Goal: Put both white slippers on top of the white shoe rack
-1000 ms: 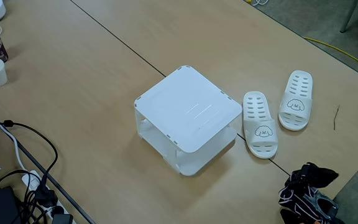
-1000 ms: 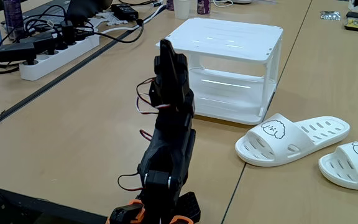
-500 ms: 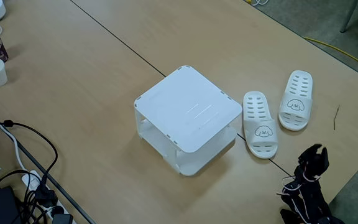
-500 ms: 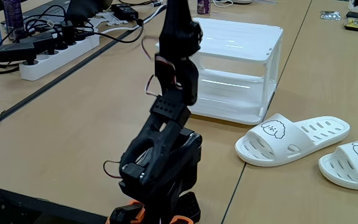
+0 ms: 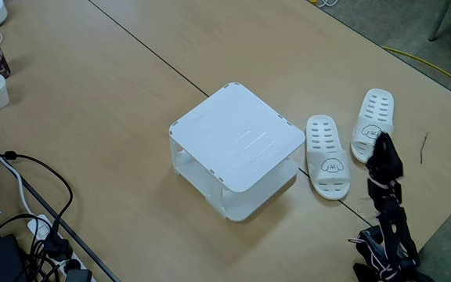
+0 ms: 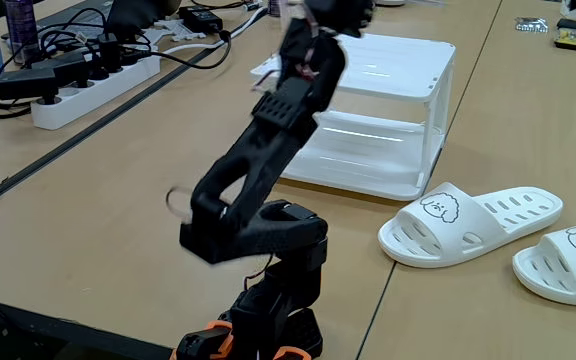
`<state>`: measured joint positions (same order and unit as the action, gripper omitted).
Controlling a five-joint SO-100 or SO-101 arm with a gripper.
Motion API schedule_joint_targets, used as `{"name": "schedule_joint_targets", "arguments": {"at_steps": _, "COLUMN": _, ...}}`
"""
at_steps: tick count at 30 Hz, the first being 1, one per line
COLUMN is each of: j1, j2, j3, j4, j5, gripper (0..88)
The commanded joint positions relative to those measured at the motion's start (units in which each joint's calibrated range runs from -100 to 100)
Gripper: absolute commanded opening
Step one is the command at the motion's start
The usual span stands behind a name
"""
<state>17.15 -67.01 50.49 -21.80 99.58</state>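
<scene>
Evidently nothing had been lifted yet: both white slippers lay flat on the tabletop right of centre in a fixed view, the nearer slipper (image 5: 328, 157) just beside the white shoe rack (image 5: 237, 138) and the farther slipper (image 5: 371, 125) next to it, toes pointing toward the bottom of the frame. The rack's flat top was bare. The gripper (image 5: 384, 149) hung at the right of the frame, over the toe end of the farther slipper, though whether its jaws stood wide or narrow could not be told; in a fixed view from behind the arm (image 6: 268, 180) its tip was blurred at the top edge. A likely trouble was a poor bite on the smooth curved strap, letting the slipper tip or slide out. Descending too close might also nudge the neighbouring slipper against the rack.
</scene>
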Motion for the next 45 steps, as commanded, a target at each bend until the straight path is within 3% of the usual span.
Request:
{"name": "schedule_joint_targets", "arguments": {"at_steps": 1, "j1": 1.93, "j2": 9.92, "j3": 0.61, "j4": -5.89, "j5": 0.42, "gripper": 0.7}}
{"name": "schedule_joint_targets", "arguments": {"at_steps": 7, "j1": 3.41, "j2": 18.59, "j3": 17.03, "j4": -19.78, "j5": 0.42, "gripper": 0.8}}
{"name": "schedule_joint_targets", "arguments": {"at_steps": 10, "j1": 4.47, "j2": 21.20, "j3": 26.50, "j4": -25.31, "j5": 0.42, "gripper": 6.7}}
{"name": "schedule_joint_targets", "arguments": {"at_steps": 14, "j1": 5.87, "j2": 23.05, "j3": 38.32, "j4": -27.12, "j5": 0.42, "gripper": 16.4}}
{"name": "schedule_joint_targets", "arguments": {"at_steps": 19, "j1": 3.98, "j2": 23.47, "j3": 48.06, "j4": -26.17, "j5": 0.42, "gripper": 18.2}}
{"name": "schedule_joint_targets", "arguments": {"at_steps": 38, "j1": 2.91, "j2": 50.31, "j3": 43.73, "j4": -25.05, "j5": 0.42, "gripper": 18.5}}
{"name": "schedule_joint_targets", "arguments": {"at_steps": 45, "j1": 2.91, "j2": 52.92, "j3": 37.24, "j4": -25.22, "j5": 0.42, "gripper": 18.5}}
